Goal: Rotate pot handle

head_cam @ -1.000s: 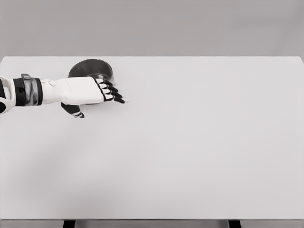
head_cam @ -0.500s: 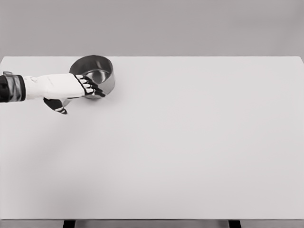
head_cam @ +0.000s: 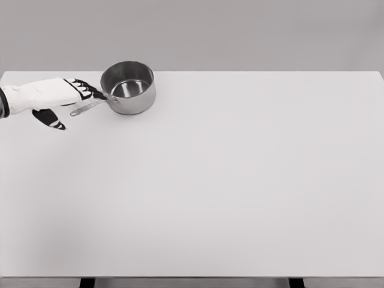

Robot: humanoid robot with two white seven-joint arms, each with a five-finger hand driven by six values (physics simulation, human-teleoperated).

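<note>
Pot (head_cam: 128,87) looks rigid, slippery steel (likely light); left hand (head_cam: 57,96) rests fingers half-curled over the handle (head_cam: 90,107), gripping nothing.

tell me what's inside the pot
The pot looks empty: only its shiny steel floor and inner wall show. The near inner wall is hidden by the rim. The left hand is beside it, over the handle, not inside.
</note>
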